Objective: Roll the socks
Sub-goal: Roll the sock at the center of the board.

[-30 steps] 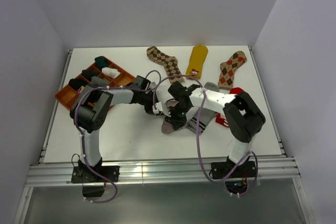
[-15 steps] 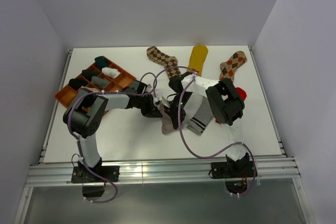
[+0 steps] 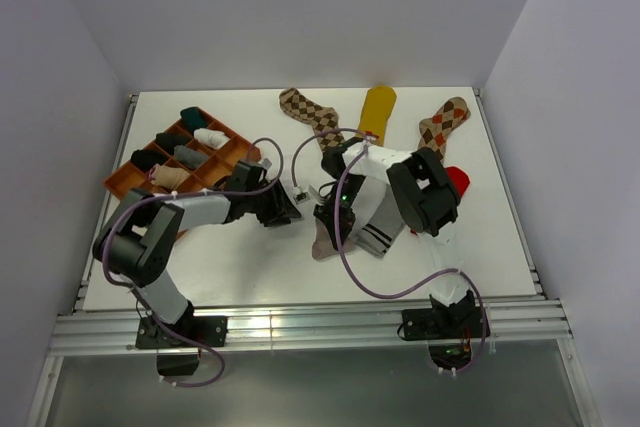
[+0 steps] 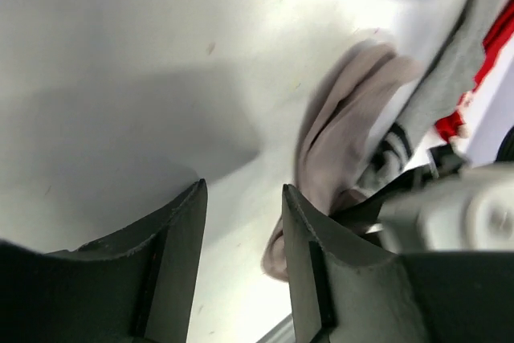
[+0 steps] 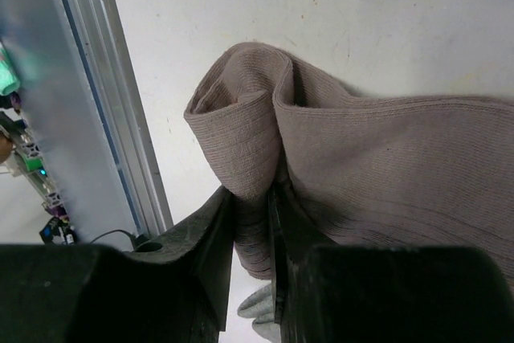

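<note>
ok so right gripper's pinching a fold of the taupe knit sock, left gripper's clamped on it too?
Left is wrong: left wrist view shows the left gripper open, empty, beside the taupe knit sock. The right gripper does pinch a fold of it.

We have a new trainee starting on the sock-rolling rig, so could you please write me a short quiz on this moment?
1. True or false: the left gripper is holding a sock.
2. The right gripper is: A wide open and empty; B shut on a fold of the taupe sock; C shut on nothing.
3. In the top view, how many brown argyle socks lie flat, with no gripper on them?
Key: 1 false, it is open and empty; 2 B; 3 two.
</note>
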